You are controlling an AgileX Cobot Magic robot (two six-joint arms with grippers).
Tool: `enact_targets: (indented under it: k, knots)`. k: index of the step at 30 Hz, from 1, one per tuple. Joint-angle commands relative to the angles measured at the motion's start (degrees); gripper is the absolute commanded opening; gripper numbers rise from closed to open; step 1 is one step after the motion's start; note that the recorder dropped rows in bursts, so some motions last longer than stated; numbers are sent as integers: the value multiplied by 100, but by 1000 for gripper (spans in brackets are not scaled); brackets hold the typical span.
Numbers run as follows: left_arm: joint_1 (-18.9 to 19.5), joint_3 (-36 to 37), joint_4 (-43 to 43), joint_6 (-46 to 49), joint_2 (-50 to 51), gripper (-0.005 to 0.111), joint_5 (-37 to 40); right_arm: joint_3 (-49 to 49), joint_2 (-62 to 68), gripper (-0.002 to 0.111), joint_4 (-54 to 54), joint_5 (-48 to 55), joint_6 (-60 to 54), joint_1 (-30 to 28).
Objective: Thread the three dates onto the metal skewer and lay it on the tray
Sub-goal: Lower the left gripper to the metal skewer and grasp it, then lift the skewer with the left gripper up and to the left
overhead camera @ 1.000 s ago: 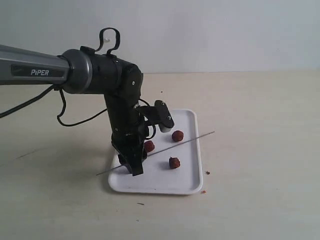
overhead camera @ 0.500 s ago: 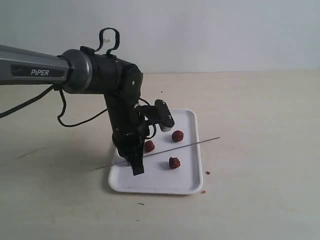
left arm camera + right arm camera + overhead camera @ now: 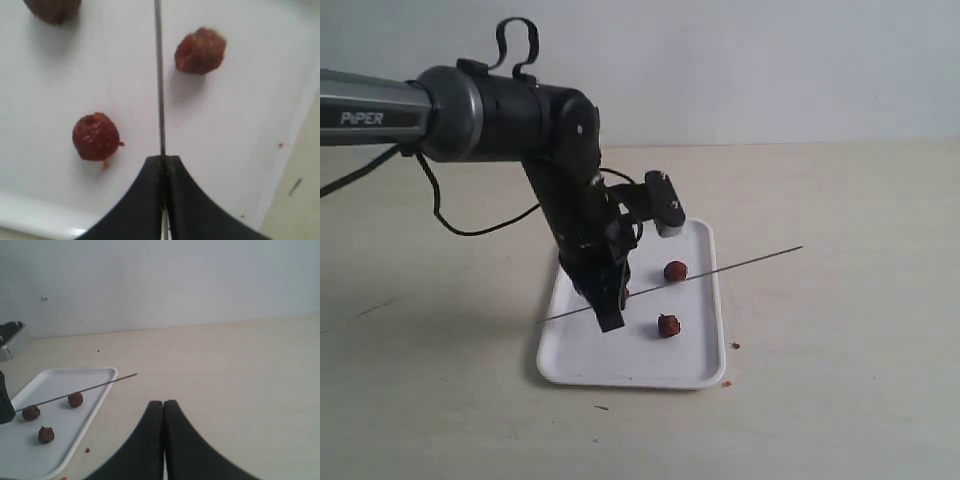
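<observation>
Exterior view, frame center: left gripper (image 3: 610, 318) jaws clenched on the metal skewer (image 3: 740, 265) near its left end. Rod slants up-right across the white tray (image 3: 690, 352), tip past the tray's right rim. 3 loose on the tray: upper date (image 3: 675, 271) by the rod, lower date (image 3: 668, 325) below it, 3rd date (image 3: 96, 136) close beside the jaws, seen in left wrist view. Right gripper (image 3: 164, 412) jaws pressed together, holding nothing, table (image 3: 240, 370) ahead.

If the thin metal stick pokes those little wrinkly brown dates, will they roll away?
Probably a bit: the small roundish reddish-brown dates lie loose on the flat white tray. Their wrinkled skin may slow rolling. The thin grey metal skewer looks straight and stiff in the left gripper, so it should push, not bend.
</observation>
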Motion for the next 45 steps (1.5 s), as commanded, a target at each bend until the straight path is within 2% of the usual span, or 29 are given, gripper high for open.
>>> enact_targets:
  k: [1, 7, 13, 18, 25, 28, 32, 38, 45]
  knots:
    - [-28, -22, -275, 176, -478, 0, 13, 30, -28, 0, 2, -63, -20, -24]
    - [105, -22, -313, 176, -1176, 0, 400, 30, -28, 0, 2, -63, -20, -24]
    - [421, 16, -328, 187, -1607, 0, 1590, 30, -28, 0, 2, -63, -20, -24]
    - [625, 273, 11, 106, -1676, 0, 1590, 30, -28, 0, 2, -63, -20, -24]
    - [625, 739, 468, -121, -1676, 0, 1426, 30, -28, 0, 2, -80, -20, -24]
    - [625, 868, 1301, -541, -1676, 0, 1531, 30, -28, 0, 2, -320, -20, -24]
    - [625, 896, 2476, -1707, -1676, 0, 1542, 30, -28, 0, 2, -1112, -32, -24]
    - [634, 896, 2571, -1670, -1676, 0, 518, 30, -28, 0, 94, -2445, 19, -24]
    - [838, 896, 2523, -1701, -1676, 0, 242, 30, -28, 0, 471, -3434, 1774, -24]
